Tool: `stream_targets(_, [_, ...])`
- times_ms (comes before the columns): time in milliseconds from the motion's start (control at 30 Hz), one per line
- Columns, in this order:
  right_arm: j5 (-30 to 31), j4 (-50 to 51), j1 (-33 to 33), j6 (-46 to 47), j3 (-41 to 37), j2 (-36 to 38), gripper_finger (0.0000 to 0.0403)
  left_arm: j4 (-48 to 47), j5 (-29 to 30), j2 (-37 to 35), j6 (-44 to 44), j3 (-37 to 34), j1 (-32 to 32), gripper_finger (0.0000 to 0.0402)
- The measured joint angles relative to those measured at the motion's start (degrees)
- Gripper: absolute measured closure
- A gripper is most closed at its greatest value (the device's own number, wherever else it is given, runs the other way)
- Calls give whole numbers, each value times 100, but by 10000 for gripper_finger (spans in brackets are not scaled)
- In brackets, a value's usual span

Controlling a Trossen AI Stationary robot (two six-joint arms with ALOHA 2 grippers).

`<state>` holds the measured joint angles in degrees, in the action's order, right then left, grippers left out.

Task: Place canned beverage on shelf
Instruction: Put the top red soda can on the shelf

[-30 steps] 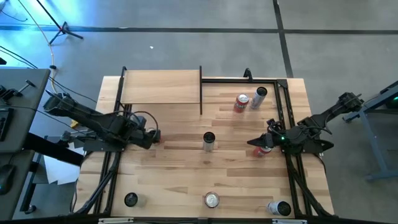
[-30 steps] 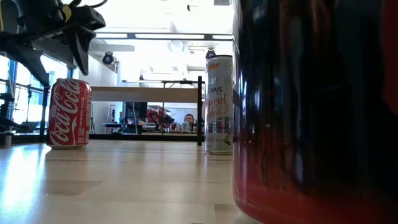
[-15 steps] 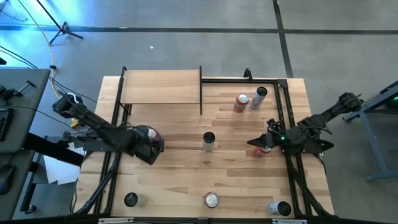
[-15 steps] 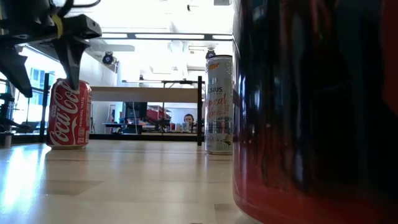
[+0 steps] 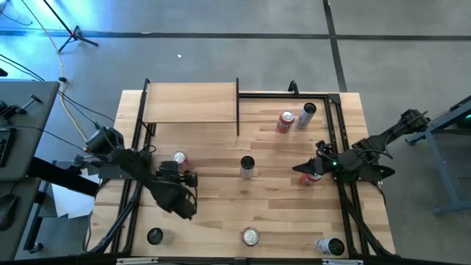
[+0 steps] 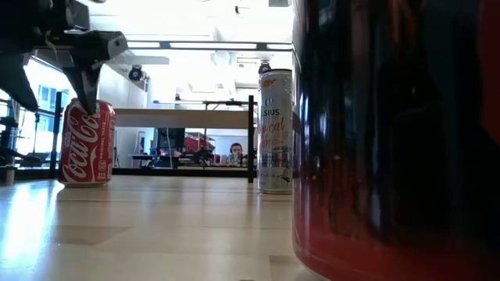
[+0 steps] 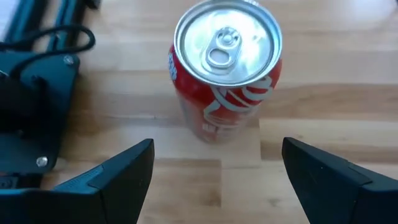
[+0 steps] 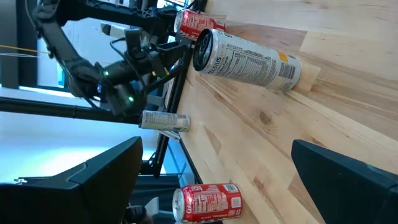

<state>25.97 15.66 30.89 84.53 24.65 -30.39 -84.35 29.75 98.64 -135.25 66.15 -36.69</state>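
Overhead, plank tabletop [image 5: 221, 195], grey floor [image 5: 221, 44], left end effector [image 7: 211, 168] released above red can [image 7: 225, 68].

The robot has two black jointed metal arms, the left black arm [image 5: 125, 163] and the right black arm [image 5: 383, 143]. Thin black cables [image 5: 77, 110] loop off the left one. A small green light [image 5: 333, 164] glows on the right one, and a little silver screw [image 7: 41, 162] shows on the left wrist.

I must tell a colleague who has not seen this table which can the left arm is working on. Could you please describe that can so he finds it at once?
Start at the pale shelf in the far left corner of the table. Just in front of it, on the left side, stands a red cola can, upright, with a silver top. The open left gripper hovers beside it, and it is the only can on that side near the shelf.
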Motion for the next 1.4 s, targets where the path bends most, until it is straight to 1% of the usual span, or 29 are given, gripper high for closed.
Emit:
stream_targets(233, [-1,0,-1,0,-1,0,3,-273,147,810,-474,368,-19,71])
stream_targets(333, [-1,-2,-1,0,1,0,3,-579,171,1063,-823,395,-29,71])
stream_targets(600, [0,0,1,0,1,0,3,-553,421,1558,-1708,404,-305,71])
stream_targets(867, [0,2,-1,0,1,0,3,-567,977,1992,-1767,404,-368,71])
stream_targets(1000, [0,2,0,0,-1,-1,3,-566,1030,2119,-1768,402,-266,71])
stream_targets(1100, [0,2,-1,0,1,0,3,-567,962,2126,-1770,402,-192,71])
stream_targets(1200, [0,2,-1,0,1,-2,3,-566,958,2126,-2018,399,-102,71])
stream_targets(1400, [-1,2,0,0,0,0,3,-569,1203,2126,-2072,161,131,71])
